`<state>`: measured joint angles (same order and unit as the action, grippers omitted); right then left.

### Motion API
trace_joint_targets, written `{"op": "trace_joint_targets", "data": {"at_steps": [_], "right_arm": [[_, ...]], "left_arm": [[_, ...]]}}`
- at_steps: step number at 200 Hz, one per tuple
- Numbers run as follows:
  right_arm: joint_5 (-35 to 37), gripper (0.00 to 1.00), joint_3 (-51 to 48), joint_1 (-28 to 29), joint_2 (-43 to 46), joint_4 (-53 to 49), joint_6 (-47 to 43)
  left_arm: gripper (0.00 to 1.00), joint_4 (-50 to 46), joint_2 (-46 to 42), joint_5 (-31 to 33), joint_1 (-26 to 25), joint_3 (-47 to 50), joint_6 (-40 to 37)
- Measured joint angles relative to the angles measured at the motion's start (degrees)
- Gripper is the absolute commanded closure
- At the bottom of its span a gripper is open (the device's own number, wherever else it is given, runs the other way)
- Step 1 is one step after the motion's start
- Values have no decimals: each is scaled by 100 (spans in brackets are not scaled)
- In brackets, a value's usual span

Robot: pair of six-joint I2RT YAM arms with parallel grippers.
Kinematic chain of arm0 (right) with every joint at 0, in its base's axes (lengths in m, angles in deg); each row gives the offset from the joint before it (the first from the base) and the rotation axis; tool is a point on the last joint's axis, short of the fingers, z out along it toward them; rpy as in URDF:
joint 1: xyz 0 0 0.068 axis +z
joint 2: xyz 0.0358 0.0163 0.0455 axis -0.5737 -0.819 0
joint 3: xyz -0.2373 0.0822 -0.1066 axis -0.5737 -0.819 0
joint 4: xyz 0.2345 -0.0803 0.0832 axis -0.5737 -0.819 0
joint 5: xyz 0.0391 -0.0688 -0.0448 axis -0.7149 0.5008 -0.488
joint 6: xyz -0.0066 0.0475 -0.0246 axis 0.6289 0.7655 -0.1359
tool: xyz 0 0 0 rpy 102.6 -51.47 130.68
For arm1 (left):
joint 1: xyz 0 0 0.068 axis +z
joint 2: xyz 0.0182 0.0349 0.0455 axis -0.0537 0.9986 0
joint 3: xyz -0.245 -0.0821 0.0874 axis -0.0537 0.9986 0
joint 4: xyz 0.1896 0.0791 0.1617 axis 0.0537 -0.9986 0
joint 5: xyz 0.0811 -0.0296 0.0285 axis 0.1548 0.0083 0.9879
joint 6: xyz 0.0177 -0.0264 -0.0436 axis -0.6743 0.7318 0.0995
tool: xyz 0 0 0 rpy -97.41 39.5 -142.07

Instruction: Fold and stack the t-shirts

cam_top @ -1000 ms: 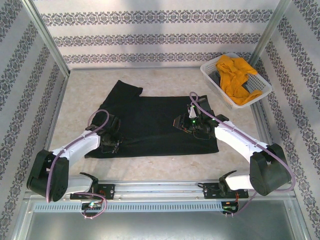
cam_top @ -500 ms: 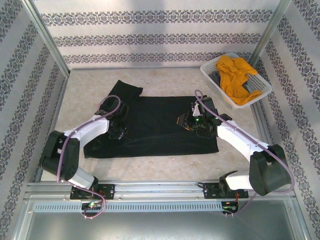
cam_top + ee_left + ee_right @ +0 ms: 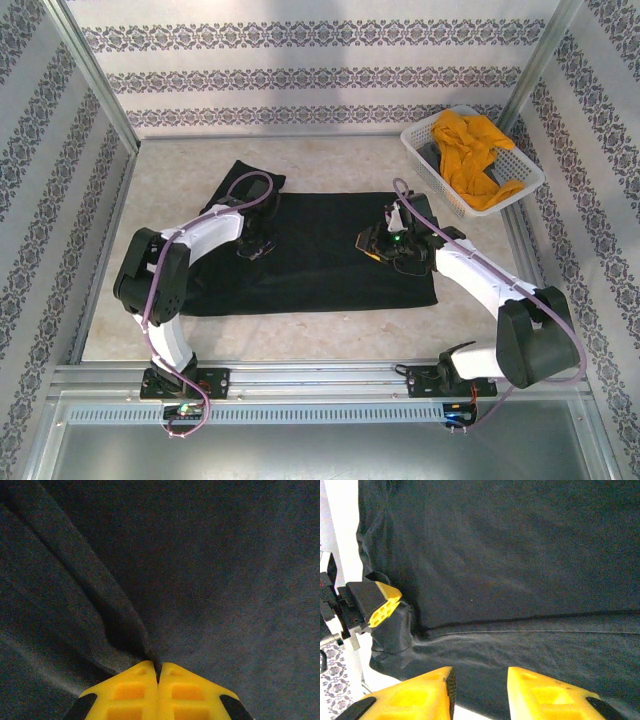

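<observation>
Your left hand (image 3: 158,669) is clamped on a pinch of the black t-shirt (image 3: 320,265), spread on the counter (image 3: 330,165). Your right hand (image 3: 480,682) hovers part-open over it, empty. This looks like the first fold: open the left, then close the right.

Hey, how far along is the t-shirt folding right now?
Early. Done: the black t-shirt is laid out mostly flat on the table. In hand: the left hand is shut on a pinch of its cloth, the right hand open over it. Left: folding it, then the mustard-yellow t-shirt, bunched in the white basket, and stacking both.
</observation>
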<state>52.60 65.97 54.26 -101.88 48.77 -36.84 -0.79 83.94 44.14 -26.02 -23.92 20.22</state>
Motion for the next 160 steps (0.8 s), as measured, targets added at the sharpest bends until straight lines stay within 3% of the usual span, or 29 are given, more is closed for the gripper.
{"op": "trace_joint_targets", "data": {"at_steps": [7,28,37,65,91,118,160], "right_arm": [[-15,66,0,0,-17,-2,2],[-15,65,0,-2,-46,-26,0],[-13,64,0,-4,-46,-59,2],[116,65,-111,-170,24,-127,133],[409,70,-645,-568,369,-197,461],[675,72,-994,-761,382,-354,739],[935,72,-997,-739,-308,-420,931]], "left_arm": [[95,-28,26,17,2,-20,-39],[52,-120,66,66,0,-63,-168],[46,-173,66,114,2,-103,-210],[53,-271,-164,345,9,-127,-323],[65,-225,-1097,339,181,439,-271],[71,-33,-1930,118,765,1519,-33],[76,356,-1759,-129,1589,2509,356]]}}
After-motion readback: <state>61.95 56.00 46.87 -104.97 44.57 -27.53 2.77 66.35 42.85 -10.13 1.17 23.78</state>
